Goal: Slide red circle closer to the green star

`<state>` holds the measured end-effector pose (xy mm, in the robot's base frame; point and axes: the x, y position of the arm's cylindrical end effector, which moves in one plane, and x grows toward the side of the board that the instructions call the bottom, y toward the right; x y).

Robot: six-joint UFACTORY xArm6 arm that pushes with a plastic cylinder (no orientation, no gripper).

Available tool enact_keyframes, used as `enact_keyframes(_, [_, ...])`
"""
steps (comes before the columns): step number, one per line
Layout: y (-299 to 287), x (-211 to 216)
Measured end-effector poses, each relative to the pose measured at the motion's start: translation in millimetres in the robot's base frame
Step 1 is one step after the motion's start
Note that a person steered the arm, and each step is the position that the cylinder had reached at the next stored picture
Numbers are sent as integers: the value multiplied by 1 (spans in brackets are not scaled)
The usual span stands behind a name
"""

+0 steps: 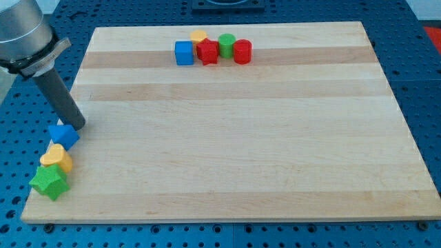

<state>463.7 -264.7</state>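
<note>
Item one: the wooden counter [234,131] lies on a blue perforated base [427,83]. The arm enters at the view's upper left, and its dark rod slants down to the counter's left edge.

Item two: my tip [78,127] is the only end effector here. It is a plain rod with no jaws, so it neither spreads, presses together nor pinches anything. It stands just above and to the view's right of the blue block [63,135], whose shape is irregular. Whether the two touch cannot be told.

Item three: below the tip, running toward the view's bottom left, the yellow heart-like block [56,158] sits against the blue block. The green star [49,182] sits against the yellow one, at the counter's lower left corner.

Item four: the red circle [242,52] is well apart from the tip, far toward the view's upper right, near the counter's top edge. It is the rightmost piece of a tight cluster. To its left, nearer the tip, stands the green round block [227,45]. Next come the red star-like block [207,52], the yellow block [199,36] behind it, and the blue cube [184,53] at the cluster's near end.

Item five: the red circle and the green star are well apart, at opposite corners of the layout, with the tip close to the star's group.
</note>
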Motion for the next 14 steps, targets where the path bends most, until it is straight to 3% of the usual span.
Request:
enact_keyframes(3, [4,-29])
enact_keyframes(5, [181,-54])
enact_keyframes(7, [350,-113])
enact_keyframes(8, [396,-165])
enact_keyframes(9, [394,-207])
enact_keyframes(10, [350,-214])
enact_keyframes(13, [235,-125])
enact_keyframes(14, [232,-128])
